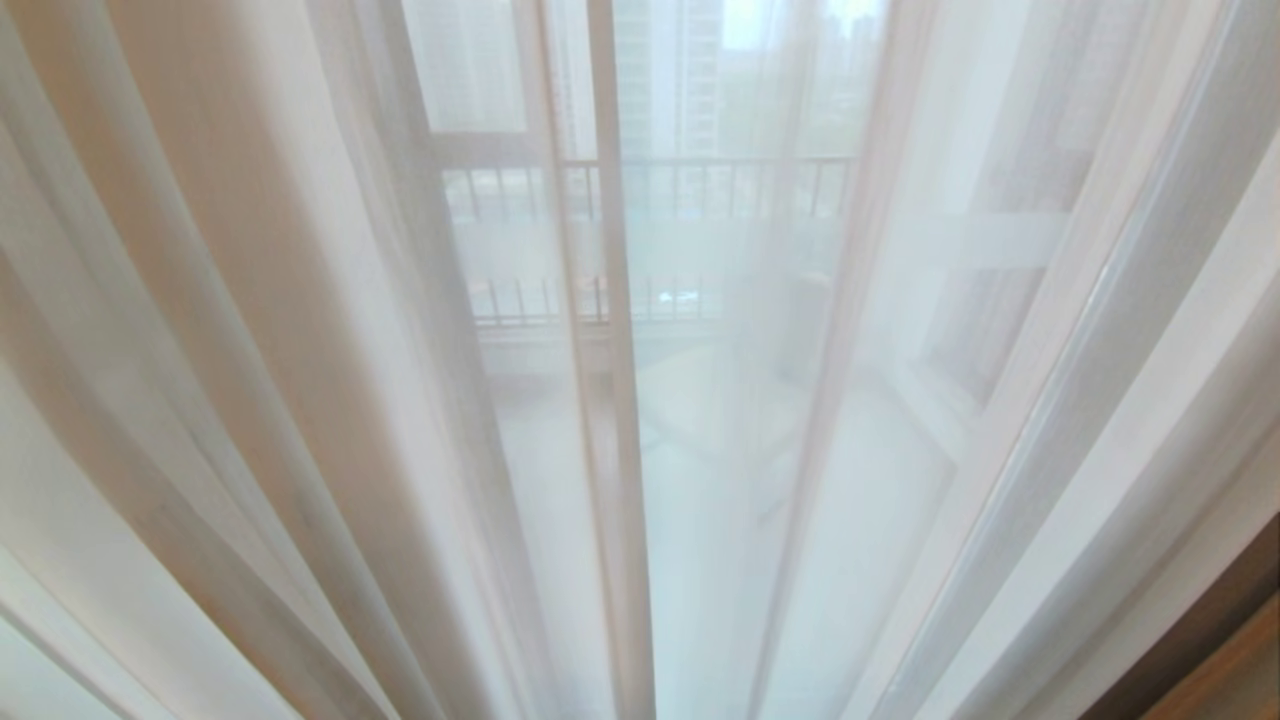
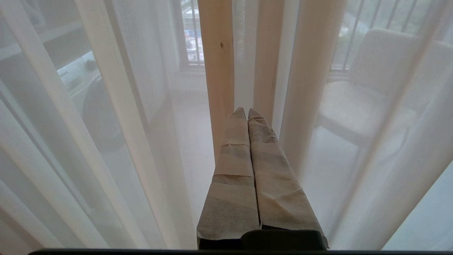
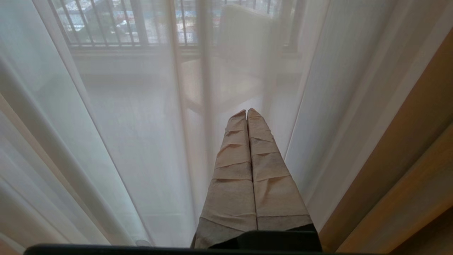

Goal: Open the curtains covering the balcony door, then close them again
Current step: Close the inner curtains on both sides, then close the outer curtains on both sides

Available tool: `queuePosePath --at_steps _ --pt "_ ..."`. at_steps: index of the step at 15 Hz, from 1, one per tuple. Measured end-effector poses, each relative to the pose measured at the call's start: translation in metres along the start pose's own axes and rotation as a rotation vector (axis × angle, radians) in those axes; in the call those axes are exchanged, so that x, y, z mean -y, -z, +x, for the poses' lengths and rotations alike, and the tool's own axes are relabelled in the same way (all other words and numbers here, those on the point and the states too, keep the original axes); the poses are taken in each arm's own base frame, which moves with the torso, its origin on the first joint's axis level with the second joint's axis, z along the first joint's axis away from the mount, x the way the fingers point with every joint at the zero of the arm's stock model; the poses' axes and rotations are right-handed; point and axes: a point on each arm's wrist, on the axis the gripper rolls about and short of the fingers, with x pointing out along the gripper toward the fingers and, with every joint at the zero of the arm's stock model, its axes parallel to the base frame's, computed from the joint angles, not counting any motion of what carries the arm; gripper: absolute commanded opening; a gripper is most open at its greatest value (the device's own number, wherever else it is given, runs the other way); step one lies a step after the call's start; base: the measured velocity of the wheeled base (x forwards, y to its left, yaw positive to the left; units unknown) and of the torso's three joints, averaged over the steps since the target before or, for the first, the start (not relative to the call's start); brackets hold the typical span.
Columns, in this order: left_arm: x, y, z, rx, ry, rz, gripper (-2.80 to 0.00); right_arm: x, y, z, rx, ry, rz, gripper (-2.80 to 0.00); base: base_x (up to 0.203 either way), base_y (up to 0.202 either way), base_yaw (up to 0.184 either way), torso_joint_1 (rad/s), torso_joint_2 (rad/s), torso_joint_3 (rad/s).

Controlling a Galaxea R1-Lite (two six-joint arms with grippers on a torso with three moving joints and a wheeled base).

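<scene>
The sheer curtains [image 1: 300, 350] hang drawn across the whole head view, their folds near upright in the middle and slanting in toward the bottom centre at either side, with the balcony door [image 1: 612, 300] showing as a pale upright bar through them near the middle. Neither arm shows in that view. In the left wrist view the left claw [image 2: 247, 112] has its taped fingers [image 2: 235, 148] pressed together on nothing, tips pointing at 12 o'clock into a cluster of thicker folds [image 2: 216, 71] just beyond them; whether they touch the cloth I cannot tell. The right claw [image 3: 247, 112] is likewise pinched closed and empty, facing flatter sheer with a tan drape [image 3: 407, 159] off at 3 o'clock. The left claw looks nearer a graspable fold, so it seems the better placed to draw the cloth sideways, across the folds' axis.
</scene>
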Motion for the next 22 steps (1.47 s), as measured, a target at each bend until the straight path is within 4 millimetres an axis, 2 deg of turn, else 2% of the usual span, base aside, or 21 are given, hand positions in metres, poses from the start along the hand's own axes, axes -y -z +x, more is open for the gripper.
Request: queuePosePath --at_steps 5,9,22 --pt "0.001 0.008 -0.003 0.012 0.051 -0.004 -2.80 0.000 0.000 0.000 0.000 0.001 0.000 -2.80 0.000 0.000 0.000 0.000 0.00 0.000" --pt "0.005 0.018 -0.001 -0.032 0.205 0.025 -2.80 0.000 0.000 0.000 0.000 0.001 0.000 -2.80 0.000 0.000 0.000 0.000 0.00 0.000" --pt "0.005 0.020 -0.001 -0.040 0.205 0.020 -2.80 0.000 0.000 0.000 0.000 0.000 0.000 -2.80 0.000 0.000 0.000 0.000 0.00 0.000"
